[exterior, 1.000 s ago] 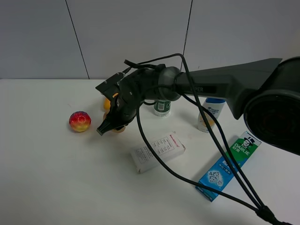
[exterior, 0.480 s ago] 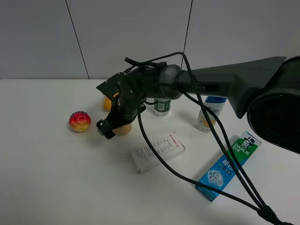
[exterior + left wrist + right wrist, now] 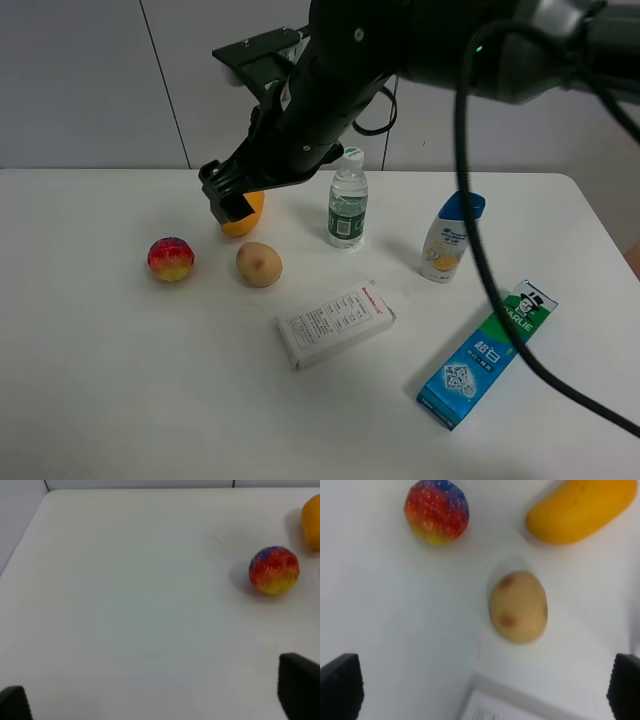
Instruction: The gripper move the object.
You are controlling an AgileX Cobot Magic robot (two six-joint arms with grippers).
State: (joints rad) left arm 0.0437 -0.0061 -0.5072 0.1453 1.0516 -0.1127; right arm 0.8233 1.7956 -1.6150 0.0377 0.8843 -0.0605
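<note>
Black angular right gripper: jaws spread wide, up off the white table. Small tan-brown speckled potato lies on the table, near the orange-yellow mango, beside 1 red-yellow ball.

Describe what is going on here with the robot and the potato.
The right claw hangs open and empty above the table, near the mango. The potato lies free on the table, between the red-yellow ball and the white box. The left claw is open too, holding nothing.
</note>
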